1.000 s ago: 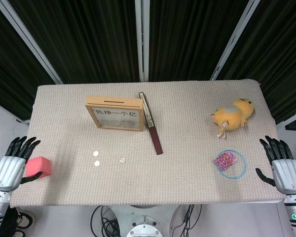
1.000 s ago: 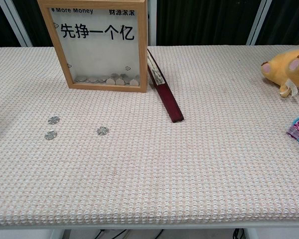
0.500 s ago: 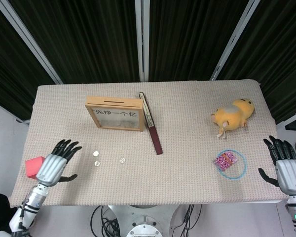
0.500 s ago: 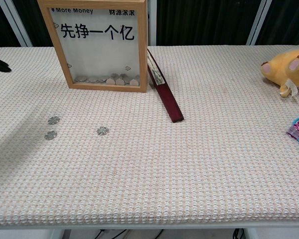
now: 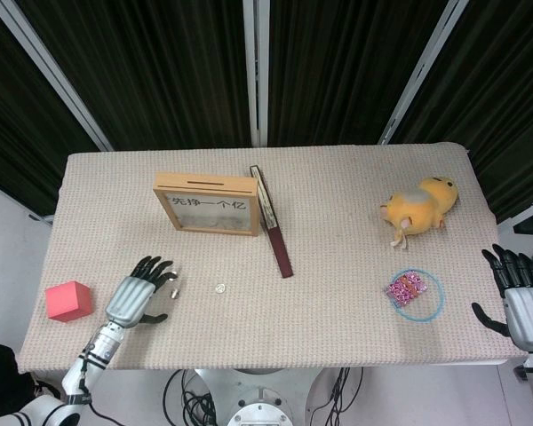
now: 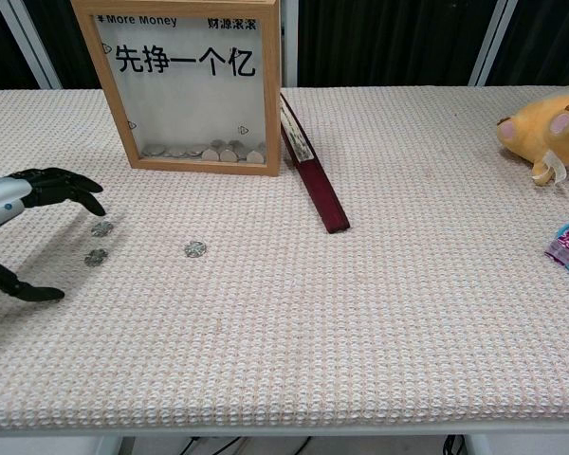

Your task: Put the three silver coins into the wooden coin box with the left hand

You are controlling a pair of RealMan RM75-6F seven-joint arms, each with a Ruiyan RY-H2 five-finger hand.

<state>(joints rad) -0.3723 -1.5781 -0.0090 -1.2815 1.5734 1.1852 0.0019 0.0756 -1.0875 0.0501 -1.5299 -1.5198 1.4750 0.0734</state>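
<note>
The left hand hovers with fingers spread and empty, just left of 3 silver coins lying on the table. The wooden coin box stands upright behind them. The right hand is spread and empty off the table's right edge.

Bright even light, soft shadows, pics sharp.

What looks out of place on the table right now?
Only the dark red fan: it lies at an angle beside the right side of the wooden coin box. The three coins lie flat and apart, the left hand open beside them. Nothing looks spilled or damaged.
</note>
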